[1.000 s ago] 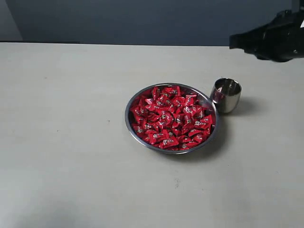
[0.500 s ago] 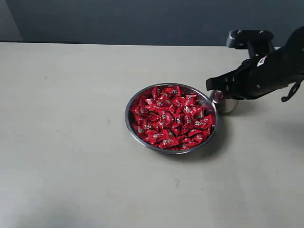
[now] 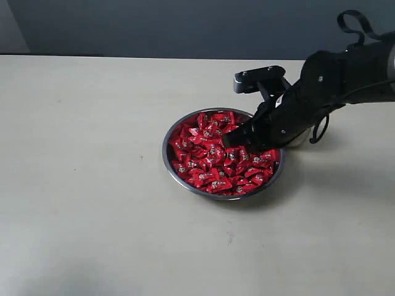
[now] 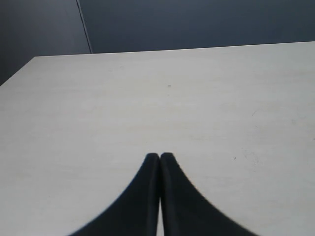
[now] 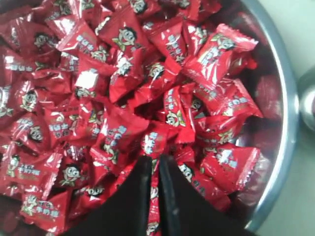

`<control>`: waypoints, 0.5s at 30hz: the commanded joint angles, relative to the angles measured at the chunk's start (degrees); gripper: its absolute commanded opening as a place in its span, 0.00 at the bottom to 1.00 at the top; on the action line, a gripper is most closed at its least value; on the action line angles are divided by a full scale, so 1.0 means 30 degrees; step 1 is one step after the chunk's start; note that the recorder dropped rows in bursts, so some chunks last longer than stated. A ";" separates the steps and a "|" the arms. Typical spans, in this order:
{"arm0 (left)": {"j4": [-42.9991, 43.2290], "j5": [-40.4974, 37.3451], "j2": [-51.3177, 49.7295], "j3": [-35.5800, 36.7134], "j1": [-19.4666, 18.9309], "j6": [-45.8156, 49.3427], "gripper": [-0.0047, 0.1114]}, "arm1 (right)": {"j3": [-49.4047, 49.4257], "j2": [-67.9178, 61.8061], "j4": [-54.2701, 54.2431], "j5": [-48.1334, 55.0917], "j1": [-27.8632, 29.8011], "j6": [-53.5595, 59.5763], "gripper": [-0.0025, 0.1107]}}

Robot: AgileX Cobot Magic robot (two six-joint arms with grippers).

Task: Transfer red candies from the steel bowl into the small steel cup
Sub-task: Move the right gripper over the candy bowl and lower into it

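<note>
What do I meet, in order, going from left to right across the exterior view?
Bare table → steel bowl filled with the red candies → black right arm, which reaches in over the bowl's right side.

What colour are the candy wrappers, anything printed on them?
The candies are shiny red, printed with small cartoon faces and pale lettering; clearest in the right wrist view.
</note>
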State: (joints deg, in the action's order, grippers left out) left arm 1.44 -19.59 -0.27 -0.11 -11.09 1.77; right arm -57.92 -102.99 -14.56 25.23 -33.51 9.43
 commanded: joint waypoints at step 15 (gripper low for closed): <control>0.0037 0.0149 0.0091 0.0036 0.0126 -0.0027 0.04 | -0.3545 -0.2593 -0.1549 0.2388 -0.0858 0.0171 0.27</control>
State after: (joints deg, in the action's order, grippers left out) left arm 1.44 -19.59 -0.27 -0.11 -11.09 1.77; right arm -67.59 -109.79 -18.81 31.92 -35.29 9.56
